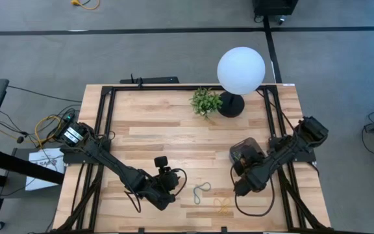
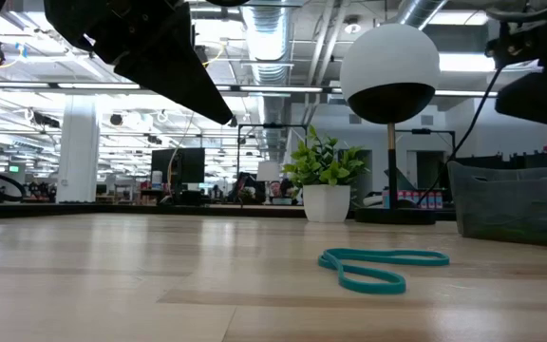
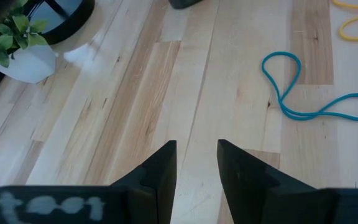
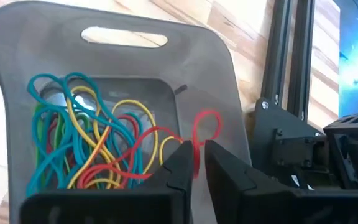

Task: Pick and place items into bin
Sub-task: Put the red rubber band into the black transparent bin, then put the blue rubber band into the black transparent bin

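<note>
The bin, a grey translucent tub, holds several coloured bands. It stands at the right of the table. My right gripper hovers over its near right corner, fingers a little apart, with a red band running up through the gap. That band's loop lies against the bin's wall. A teal band and a yellow band lie flat on the wood near the front edge. My left gripper stands open above bare wood, left of the teal band. My right gripper has the red band's strand in the narrow gap between its fingertips, coming up out of the bin. Whether the fingers touch the strand I cannot tell. The band's other end trails into the pile in the bin.
A small potted plant and a round white lamp on a black base stand at the far middle. Black frame rails run along the table's sides, close to the bin's right. Open wood lies between the arms.
</note>
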### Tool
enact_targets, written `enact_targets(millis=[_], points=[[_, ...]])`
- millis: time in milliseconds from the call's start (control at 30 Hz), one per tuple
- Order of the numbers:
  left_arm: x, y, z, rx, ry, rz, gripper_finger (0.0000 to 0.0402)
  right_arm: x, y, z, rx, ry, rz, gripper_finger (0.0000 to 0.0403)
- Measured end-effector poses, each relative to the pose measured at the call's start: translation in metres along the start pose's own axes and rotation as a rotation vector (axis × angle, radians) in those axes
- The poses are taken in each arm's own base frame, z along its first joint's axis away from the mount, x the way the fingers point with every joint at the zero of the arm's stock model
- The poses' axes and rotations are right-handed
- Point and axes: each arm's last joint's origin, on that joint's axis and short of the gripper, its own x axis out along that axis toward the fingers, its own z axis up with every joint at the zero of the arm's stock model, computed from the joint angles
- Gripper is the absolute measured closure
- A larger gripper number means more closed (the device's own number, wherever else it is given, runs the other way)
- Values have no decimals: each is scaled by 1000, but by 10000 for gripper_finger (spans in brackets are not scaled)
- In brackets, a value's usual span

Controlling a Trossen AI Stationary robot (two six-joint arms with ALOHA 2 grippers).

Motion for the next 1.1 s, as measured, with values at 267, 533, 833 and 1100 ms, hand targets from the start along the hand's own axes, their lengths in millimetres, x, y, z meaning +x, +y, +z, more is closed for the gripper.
enact_targets(millis=[267,533,833,1100], points=[[0,0,0,-4,-1,-8,294,2,7,5,-6,28,41,327],[0,-1,1,-15,-5,-9,294,3,11,6,-7,39,74,324],[-1,-8,7,-28,-15,-166,294,0,29,4,-137,56,253,324],[-1,-13,12,-7,-30,-274,294,-9,35,3,-211,-13,339,324]])
